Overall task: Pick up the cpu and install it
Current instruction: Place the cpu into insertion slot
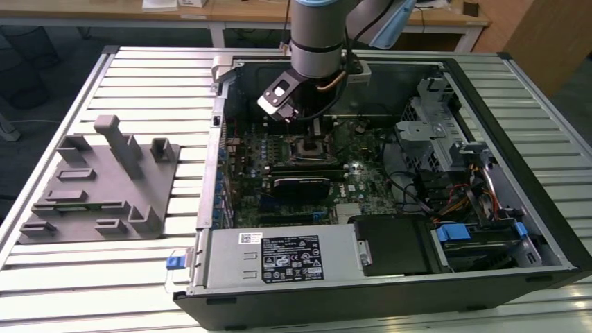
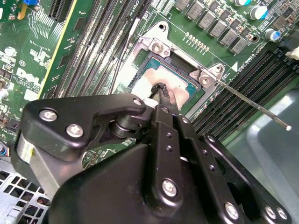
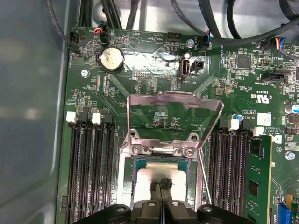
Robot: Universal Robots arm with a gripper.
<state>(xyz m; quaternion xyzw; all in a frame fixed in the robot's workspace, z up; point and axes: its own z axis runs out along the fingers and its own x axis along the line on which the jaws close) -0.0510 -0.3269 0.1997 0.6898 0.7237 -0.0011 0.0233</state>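
From my exterior view I saw a pale table (image 1: pixel 138 76) of long ribbed metal slats carrying the whole set-up. Two things sat directly on it: a grey fixture (image 1: pixel 102 184) with upright posts and low blocks, towards the exterior view's left, and an open black computer case (image 1: pixel 370 298) lying on its side across the middle and the exterior view's right. They stood just beside each other, with a narrow strip of bare slats between them.
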